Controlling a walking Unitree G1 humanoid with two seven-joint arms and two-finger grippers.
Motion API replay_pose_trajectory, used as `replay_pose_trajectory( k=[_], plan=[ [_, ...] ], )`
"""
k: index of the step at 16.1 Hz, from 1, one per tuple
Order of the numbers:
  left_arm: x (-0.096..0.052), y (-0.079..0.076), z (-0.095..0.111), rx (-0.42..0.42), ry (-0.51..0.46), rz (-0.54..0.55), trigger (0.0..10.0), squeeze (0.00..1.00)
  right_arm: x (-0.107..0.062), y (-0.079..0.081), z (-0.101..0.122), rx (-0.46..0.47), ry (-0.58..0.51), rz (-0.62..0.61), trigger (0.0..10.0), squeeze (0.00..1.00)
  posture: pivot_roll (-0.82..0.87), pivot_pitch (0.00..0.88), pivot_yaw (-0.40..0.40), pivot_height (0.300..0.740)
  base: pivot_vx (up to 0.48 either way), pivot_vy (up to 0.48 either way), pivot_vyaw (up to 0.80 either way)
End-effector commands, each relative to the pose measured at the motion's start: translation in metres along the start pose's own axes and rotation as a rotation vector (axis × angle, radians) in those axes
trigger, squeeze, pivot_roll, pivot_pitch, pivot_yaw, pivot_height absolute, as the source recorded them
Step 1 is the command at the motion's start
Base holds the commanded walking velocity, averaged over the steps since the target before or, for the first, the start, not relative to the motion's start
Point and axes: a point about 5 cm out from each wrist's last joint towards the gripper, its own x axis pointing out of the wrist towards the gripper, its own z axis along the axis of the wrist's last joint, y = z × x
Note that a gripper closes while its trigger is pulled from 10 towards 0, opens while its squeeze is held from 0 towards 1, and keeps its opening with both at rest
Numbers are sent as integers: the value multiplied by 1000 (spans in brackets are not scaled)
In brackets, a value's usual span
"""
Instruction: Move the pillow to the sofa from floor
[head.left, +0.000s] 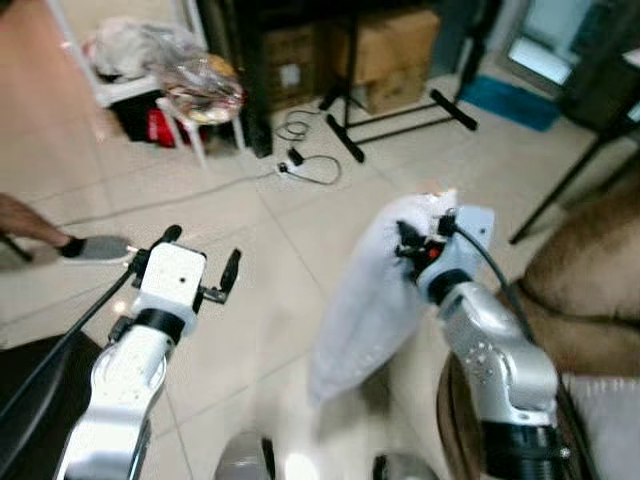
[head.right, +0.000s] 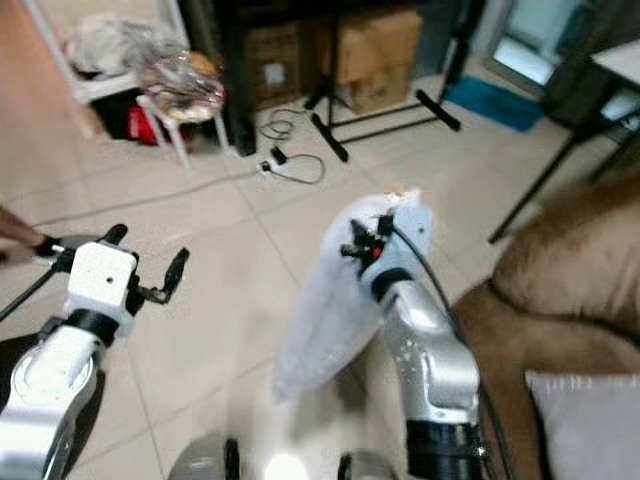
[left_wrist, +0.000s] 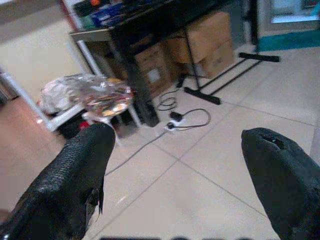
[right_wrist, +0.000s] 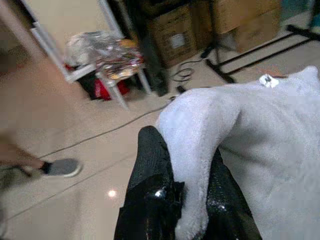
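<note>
A room with a pale tiled floor (head.left: 250, 300), cardboard boxes (head.left: 395, 45) and a black stand at twelve o'clock, and a cluttered white rack at ten o'clock. The pillow (head.left: 375, 295), white and soft, hangs clear of the floor at the centre, its upper edge pinched between the fingers (right_wrist: 150, 175) of the right gripper (head.left: 425, 240), which are clamped narrow on a fold of its fabric. The brown sofa (head.left: 590, 290) lies at three to four o'clock, near the pillow but not under it, with a grey cushion (head.right: 585, 425) on its seat. The left gripper (head.left: 200, 262) hovers at nine o'clock, fingers spread wide and empty. A person's shoe (head.left: 95, 248) shows further out. By my judgement the pickup is done; carrying across and setting down on the sofa remain.
</note>
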Motion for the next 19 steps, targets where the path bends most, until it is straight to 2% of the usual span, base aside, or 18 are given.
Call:
replay_pose_trajectory(
  k=[1, 4, 6, 9, 11, 13, 14, 15, 16, 19],
  plan=[
    [-3, 6, 2, -6, 2, 23, 10000, 0, -6, 3, 1, -11, -13, 16, 10000, 0, 5, 0, -7, 740, 0, 0, 0],
    [-5, 1, -3, 1, 16, -27, 10000, 0, -9, -2, 0, -14, -19, -12, 10000, 0, -20, 0, 17, 740, 0, 0, 0],
    [3, 5, -2, -33, 5, -1, 10000, 0, -14, -6, 4, -23, -24, -38, 10000, 0, -61, 0, 15, 740, 0, 0, 0],
    [3, -9, -6, -51, 16, -28, 10000, 0, -22, -17, -1, -53, -3, -73, 10000, 0, -95, 0, 27, 740, 0, 0, 0],
    [6, -12, -3, -78, 2, -34, 10000, 0, -29, -23, 2, -58, -23, -111, 10000, 0, -114, 0, 41, 740, 0, 0, 0],
    [13, -19, -1, -72, -13, -49, 10000, 0, -27, -29, -1, -95, -19, -148, 10000, 0, -114, 0, 47, 740, 0, 0, 0],
    [14, -19, 1, -84, -23, -48, 10000, 0, -26, -27, -2, -78, -21, -160, 10000, 0, -131, 0, 48, 740, 0, 0, 0],
    [17, -16, 3, -96, -31, -23, 10000, 0, -25, -21, 1, -37, -32, -139, 10000, 0, -105, 0, 21, 740, 0, 0, -738],
    [17, -15, 3, -88, -28, -14, 10000, 0, -24, -20, 0, -37, -23, -131, 10000, 0, -101, 0, 18, 740, 0, 0, -781],
    [15, -13, 0, -88, -22, -2, 10000, 0, -21, -27, -3, -43, -15, -152, 10000, 0, -86, 0, 5, 740, 0, 0, -781]
  ],
)
